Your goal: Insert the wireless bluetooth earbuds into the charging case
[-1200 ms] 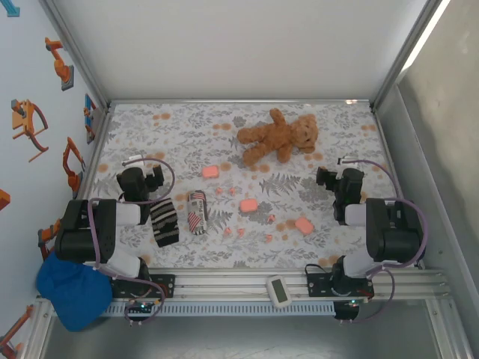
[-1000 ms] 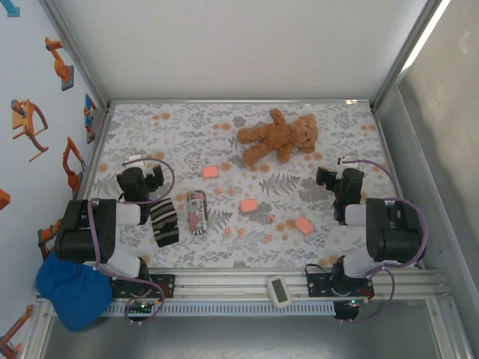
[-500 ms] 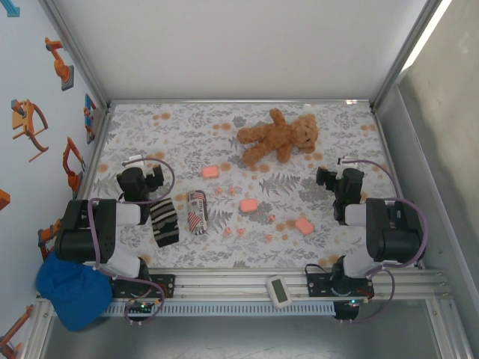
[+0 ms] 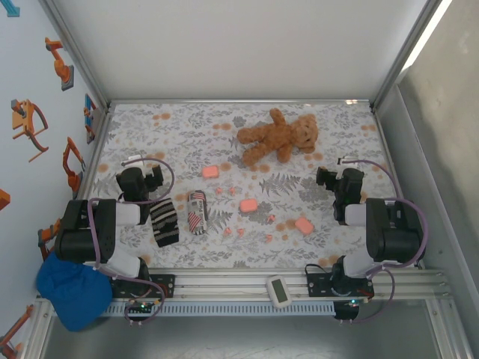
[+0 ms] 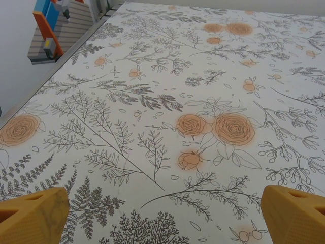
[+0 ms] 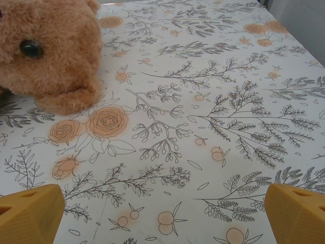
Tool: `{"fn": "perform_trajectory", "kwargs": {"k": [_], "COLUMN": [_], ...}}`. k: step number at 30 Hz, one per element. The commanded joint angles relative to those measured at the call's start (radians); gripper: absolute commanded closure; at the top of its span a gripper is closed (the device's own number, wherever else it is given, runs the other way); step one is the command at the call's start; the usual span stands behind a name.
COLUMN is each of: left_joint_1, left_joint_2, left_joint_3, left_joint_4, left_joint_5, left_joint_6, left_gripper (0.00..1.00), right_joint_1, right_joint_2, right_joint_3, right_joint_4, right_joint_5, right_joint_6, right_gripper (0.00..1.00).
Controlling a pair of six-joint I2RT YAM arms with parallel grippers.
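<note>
The wireless earbuds (image 4: 227, 231), tiny salmon-pink rounded nubs with a smooth, hard look, lie scattered across the middle of the floral-printed table cover (image 4: 179, 131), between the two arms. Three pink rounded-rectangular charging cases (image 4: 248, 205) sit among them. Whether any lid stands open is too small to tell.

The left gripper (image 5: 162, 216) is released. Its orange-yellow wedge-shaped fingers (image 5: 30, 216) are spread wide over bare cloth and hold nothing. The right gripper (image 6: 162, 213) is equally wide and empty, with a fluffy brown teddy bear (image 6: 51, 51) ahead on its left.

Both grippers point toward the far edge, so the earbuds are not in front of the fingers. They lie inward and back toward the bases, to the right of the left gripper and to the left of the right one. The nubs beside the near-right case look closer to the right arm, and the pair by the far-left case closer to the left arm. Each nub is too small to make out a long axis.

A dark striped soft sock (image 4: 164, 221) and a patterned fabric roll (image 4: 197, 212) lie between the left arm and the earbuds, so its reach is probably the more cluttered.
</note>
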Motion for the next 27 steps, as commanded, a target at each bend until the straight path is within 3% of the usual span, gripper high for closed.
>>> {"fn": "perform_trajectory", "kwargs": {"k": [1, 5, 11, 16, 20, 27], "left_joint_1": [0.008, -0.001, -0.061, -0.067, -0.068, -0.069], "left_joint_2": [0.007, -0.034, -0.288, -0.472, -0.606, -0.813], "left_joint_3": [0.02, 0.018, 0.069, 0.115, 0.167, 0.184], "left_joint_4": [0.025, 0.011, -0.261, -0.482, -0.697, -0.99], "left_joint_5": [0.016, 0.016, -0.057, -0.031, 0.054, 0.176], "left_joint_6": [0.008, 0.023, 0.061, -0.075, -0.229, -0.407], "left_gripper": [0.04, 0.04, 0.04, 0.04, 0.04, 0.04], "right_joint_1": [0.004, 0.004, 0.004, 0.004, 0.005, 0.019], "right_joint_2": [0.012, -0.005, -0.193, -0.395, -0.537, -0.598], "right_joint_3": [0.029, 0.028, 0.06, 0.145, 0.241, 0.351], "right_joint_4": [0.041, 0.033, -0.195, -0.482, -0.716, -0.884], "right_joint_5": [0.025, 0.031, 0.037, -0.03, -0.126, -0.38], "right_joint_6": [-0.012, -0.007, 0.003, 0.029, 0.025, 0.056], "right_gripper": [0.0, 0.0, 0.0, 0.0, 0.0, 0.0]}}
